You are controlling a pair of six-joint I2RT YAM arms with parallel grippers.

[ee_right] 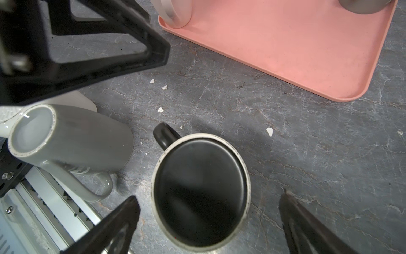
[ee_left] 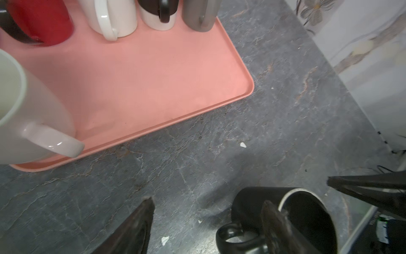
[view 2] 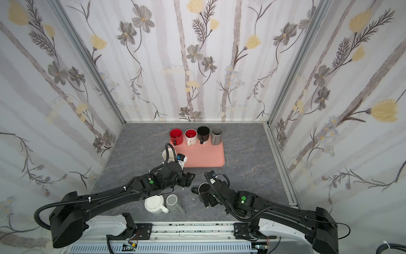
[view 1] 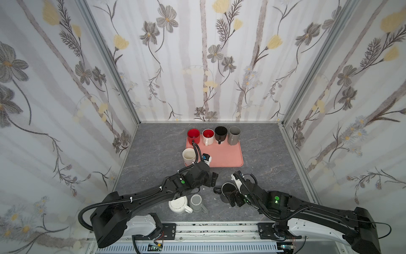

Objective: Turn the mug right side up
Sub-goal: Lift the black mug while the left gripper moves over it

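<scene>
We see the pink tray [view 1: 222, 156] lying at 12 o'clock on the grey bench [view 1: 153, 154] with five upright mugs on it. Along its far edge, from 9 to 3 o'clock, stand a red mug [view 1: 193, 134], a white mug with a red inside [view 1: 208, 136], a black-and-white mug [view 1: 221, 133] and a grey mug [view 1: 234, 135]. A cream mug [view 1: 189, 155] sits in the tray's 7 o'clock corner, partly behind the left arm's cable. The black mug [view 1: 227, 190] stands off the tray on the bare bench, at about 5 o'clock from it. Its mouth is up, its handle points to 9 o'clock, and the right wrist view shows only dark glaze inside. We find the right gripper [ee_right: 209, 194] over it, with one finger on each side of the mug and a gap between each finger and its wall. The left gripper [view 1: 214, 178] hangs at 10 o'clock from the black mug, between it and the tray, with its fingers spread and bench and part of that mug showing between them. At 8 o'clock from the black mug two mugs stand base up and just beside each other: an inverted white mug [view 1: 178, 204], partly under the left arm, and an inverted grey mug [view 1: 196, 202]. Small white flecks [ee_right: 269, 131] dot the bench around the black mug.
</scene>
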